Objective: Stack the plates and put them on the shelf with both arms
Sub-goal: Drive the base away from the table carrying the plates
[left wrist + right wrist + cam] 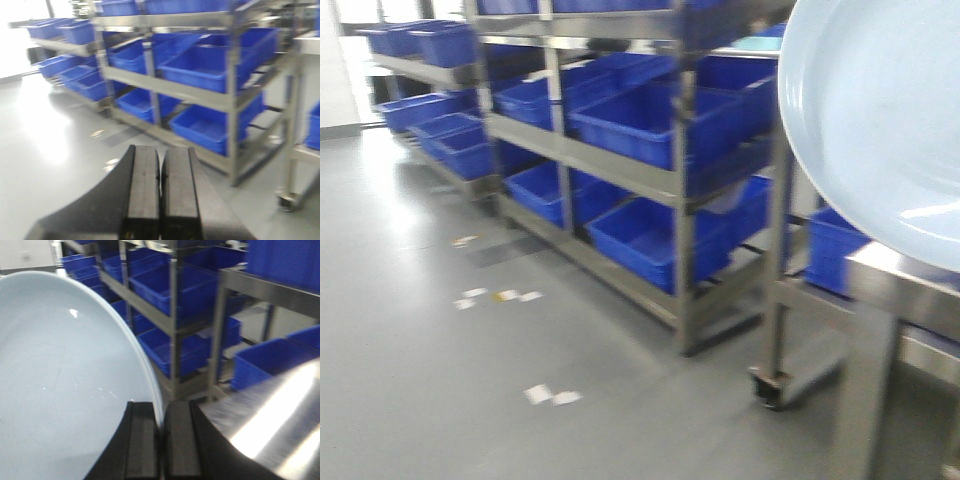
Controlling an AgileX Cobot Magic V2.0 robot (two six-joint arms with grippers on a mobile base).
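Right claw [161,440] is clamped on the plate [60,390] rim, edge pinched between both pads. Dish fills the 9 o'clock half of the right wrist view: glossy, pale blue, tilted. Front view shows one plate at 2 o'clock, held up, its lower edge just above a steel counter [910,285] at 4 o'clock; can't tell if they touch. Left claw [160,195] is closed, pads pressed flat together, hanging over the grey floor [50,150]. Steel racks [682,200] loaded with blue bins [640,125] run from 10 to 1 o'clock, well apart from both claws. All frames are motion-blurred.
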